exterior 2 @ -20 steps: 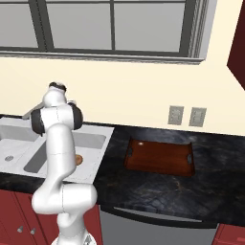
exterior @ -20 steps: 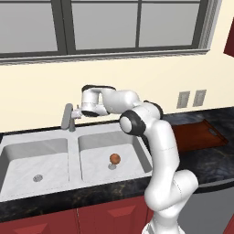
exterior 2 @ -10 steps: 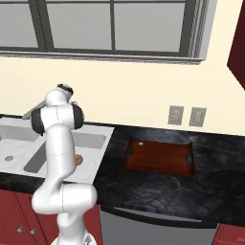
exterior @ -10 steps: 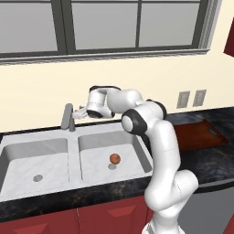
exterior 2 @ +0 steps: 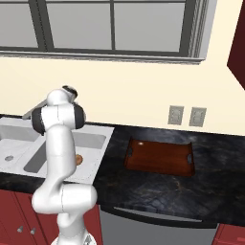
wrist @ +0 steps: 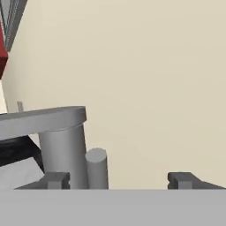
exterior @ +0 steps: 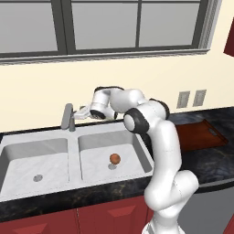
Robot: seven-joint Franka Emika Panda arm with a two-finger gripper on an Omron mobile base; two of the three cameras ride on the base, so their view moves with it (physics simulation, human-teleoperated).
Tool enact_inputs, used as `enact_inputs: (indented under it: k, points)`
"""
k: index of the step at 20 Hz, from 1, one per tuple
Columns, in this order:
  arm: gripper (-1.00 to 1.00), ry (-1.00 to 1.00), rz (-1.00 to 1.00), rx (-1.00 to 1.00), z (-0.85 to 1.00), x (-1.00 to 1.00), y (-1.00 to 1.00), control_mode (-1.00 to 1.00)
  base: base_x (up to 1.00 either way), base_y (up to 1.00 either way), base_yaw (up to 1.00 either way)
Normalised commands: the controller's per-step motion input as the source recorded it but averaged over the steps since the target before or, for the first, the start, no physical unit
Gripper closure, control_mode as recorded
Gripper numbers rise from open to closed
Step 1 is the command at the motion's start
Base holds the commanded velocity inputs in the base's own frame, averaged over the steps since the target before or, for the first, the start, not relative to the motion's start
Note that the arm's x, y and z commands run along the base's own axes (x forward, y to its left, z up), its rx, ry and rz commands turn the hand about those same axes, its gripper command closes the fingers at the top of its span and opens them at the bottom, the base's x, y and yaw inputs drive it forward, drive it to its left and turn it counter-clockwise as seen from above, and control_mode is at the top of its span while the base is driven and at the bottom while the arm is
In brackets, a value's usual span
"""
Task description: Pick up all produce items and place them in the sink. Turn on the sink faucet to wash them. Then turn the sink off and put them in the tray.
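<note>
The gripper stands wide open and holds nothing, just right of the sink faucet at the far rim of the sink. In the hand view the faucet post sits beside one fingertip, not between the two. The produce item lies in the right basin, and the tray waits on the dark counter to the right, well apart. I think the risk is here: if the hand swings sideways, a finger may knock the lever, and the water could turn the wrong way
</note>
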Motion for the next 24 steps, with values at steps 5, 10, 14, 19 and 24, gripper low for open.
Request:
enact_inputs:
  k: [5, 10, 14, 19, 24]
  points:
    - [-1.0, -0.01, 0.24, 0.0, 0.73, 0.01, -0.39, -1.0, 0.0, 0.0, 0.0]
    - [-1.0, -0.01, 0.19, 0.0, 0.69, -0.02, -0.38, -1.0, 0.0, 0.0, 0.0]
    - [-1.0, -0.01, 0.07, 0.0, 0.47, -0.44, -0.35, -1.0, 0.0, 0.0, 0.0]
    - [-1.0, -0.04, 0.0, 0.0, 0.37, -0.84, -0.31, -1.0, 0.0, 0.0, 0.0]
    - [-1.0, 0.0, -0.04, 0.0, 0.35, -0.9, -0.28, -1.0, 0.0, 0.0, 0.0]
